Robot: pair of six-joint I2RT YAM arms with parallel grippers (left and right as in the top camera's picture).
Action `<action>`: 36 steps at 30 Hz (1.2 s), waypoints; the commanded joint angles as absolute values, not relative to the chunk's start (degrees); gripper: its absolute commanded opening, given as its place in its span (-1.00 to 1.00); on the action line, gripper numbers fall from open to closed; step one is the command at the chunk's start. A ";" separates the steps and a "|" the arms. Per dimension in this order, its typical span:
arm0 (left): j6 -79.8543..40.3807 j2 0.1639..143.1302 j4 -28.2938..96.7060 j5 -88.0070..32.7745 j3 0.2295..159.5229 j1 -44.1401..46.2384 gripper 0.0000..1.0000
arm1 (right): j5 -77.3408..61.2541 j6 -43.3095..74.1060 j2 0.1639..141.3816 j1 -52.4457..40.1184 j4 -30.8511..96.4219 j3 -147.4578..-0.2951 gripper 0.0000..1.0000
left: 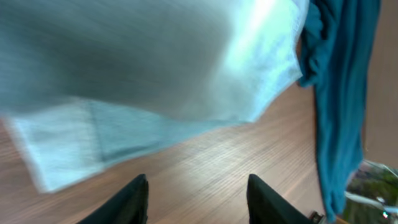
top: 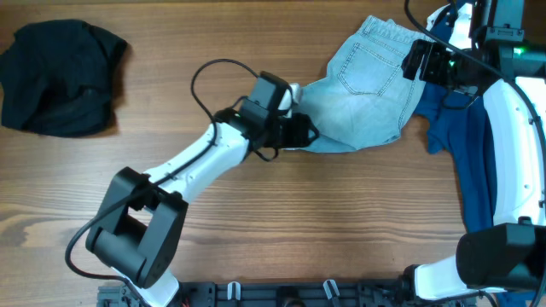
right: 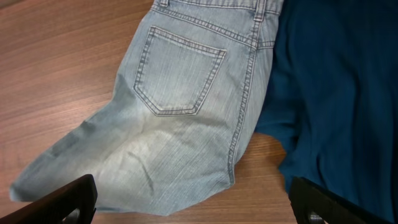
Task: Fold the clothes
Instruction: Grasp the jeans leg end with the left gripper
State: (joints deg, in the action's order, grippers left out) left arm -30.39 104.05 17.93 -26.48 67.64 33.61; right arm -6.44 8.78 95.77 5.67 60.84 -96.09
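Denim shorts (top: pixel 367 85), pale blue, lie on the wooden table (top: pixel 281 230) right of centre. Their length runs from the waistband at the far right down to a leg hem nearer the middle. The left gripper (left: pixel 198 199) is nearer and sits at that hem, jaws parted over bare wood, cloth just ahead, gripping nothing. The right gripper (right: pixel 193 199) hangs spread wide over the pocket, empty. A dark-blue garment (top: pixel 461 128) touches the shorts' right edge.

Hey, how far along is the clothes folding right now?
Early. The denim shorts look halved lengthwise, one back pocket showing. In hand: the left gripper sits at their leg hem, jaws apart; the right gripper hovers open above them. Left: finishing the shorts, plus the crumpled black garment and the bunched dark-blue garment.
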 commanded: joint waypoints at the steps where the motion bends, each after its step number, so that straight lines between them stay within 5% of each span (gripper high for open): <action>1: -36.86 105.86 17.32 -22.94 68.58 38.48 0.20 | -7.81 8.78 94.37 5.54 60.73 -97.30 1.00; 3: -38.65 107.79 17.41 -22.50 68.58 39.44 0.41 | -7.81 8.78 94.37 5.54 60.75 -97.30 0.99; 21: -50.22 112.71 24.77 -19.62 68.58 38.15 0.81 | -10.22 7.66 94.37 5.54 60.97 -97.30 1.00; 36: -50.83 114.56 18.57 -17.61 68.58 28.99 0.66 | -10.41 7.68 94.37 5.54 61.17 -97.30 0.99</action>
State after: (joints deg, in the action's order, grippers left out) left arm -50.35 112.73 18.41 -20.64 68.45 31.11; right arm -9.04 8.71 95.77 5.67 60.93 -96.09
